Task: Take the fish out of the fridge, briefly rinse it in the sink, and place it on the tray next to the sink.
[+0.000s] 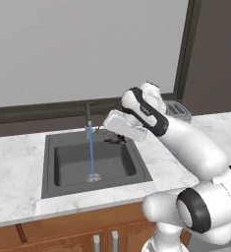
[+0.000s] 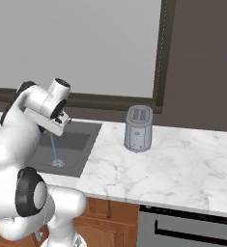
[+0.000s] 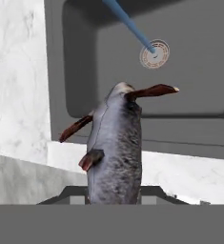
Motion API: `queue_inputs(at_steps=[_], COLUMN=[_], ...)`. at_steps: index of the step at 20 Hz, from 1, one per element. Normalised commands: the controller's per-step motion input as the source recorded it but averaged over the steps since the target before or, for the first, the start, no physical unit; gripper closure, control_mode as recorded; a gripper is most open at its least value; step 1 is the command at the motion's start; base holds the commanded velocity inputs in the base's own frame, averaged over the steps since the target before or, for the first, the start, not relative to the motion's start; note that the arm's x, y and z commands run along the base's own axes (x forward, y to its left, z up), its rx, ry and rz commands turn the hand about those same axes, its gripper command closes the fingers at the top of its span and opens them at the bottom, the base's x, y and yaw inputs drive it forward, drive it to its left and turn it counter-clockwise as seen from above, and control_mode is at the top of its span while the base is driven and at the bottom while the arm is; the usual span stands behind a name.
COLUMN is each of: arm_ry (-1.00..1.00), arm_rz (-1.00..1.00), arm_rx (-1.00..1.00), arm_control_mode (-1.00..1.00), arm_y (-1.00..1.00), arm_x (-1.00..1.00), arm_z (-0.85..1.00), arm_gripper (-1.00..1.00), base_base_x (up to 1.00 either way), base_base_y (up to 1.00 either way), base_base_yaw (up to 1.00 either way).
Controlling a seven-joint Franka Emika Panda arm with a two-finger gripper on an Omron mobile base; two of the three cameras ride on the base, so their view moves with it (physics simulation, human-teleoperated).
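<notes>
Nearest the hand camera, the fish (image 3: 116, 147) stands pinched between the jaws of the gripper (image 3: 114, 193), grey body with reddish-brown fins, held over the sink (image 1: 50, 162) near its right rim. Water (image 1: 91, 150) falls from the faucet (image 1: 87, 114) to the drain (image 3: 154, 53); it seems to miss the fish. Toaster (image 2: 138, 128) sits on the counter (image 2: 182, 159).

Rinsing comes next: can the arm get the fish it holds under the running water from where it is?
Probably yes. The gripper, shut on the fish, hangs over the right part of the sink, with nothing between it and the water stream falling just beside it.
</notes>
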Motion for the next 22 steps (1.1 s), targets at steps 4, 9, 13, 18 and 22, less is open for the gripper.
queue_inputs(at_steps=[4,9,13,18,22], arm_ry=[-0.03,-0.23,-0.37,-0.08,0.0], arm_rz=[-0.24,-0.23,-0.11,-0.02,0.0], arm_rx=[-0.56,-0.42,-0.15,0.01,0.0], arm_control_mode=[-1.0,-1.0,-1.0,1.0,1.0], arm_y=[0.0,0.0,0.0,0.08,0.0], arm_x=[-1.0,-0.86,-0.35,-0.5,0.0], arm_z=[0.09,0.57,0.53,0.0,0.0], arm_gripper=[1.0,1.0,1.0,1.0,1.0], base_base_x=[0.0,0.0,0.0,-0.2,-0.95], base_base_y=[0.0,0.0,0.0,0.12,0.99], base_base_yaw=[0.0,0.0,0.0,-0.01,-0.06])
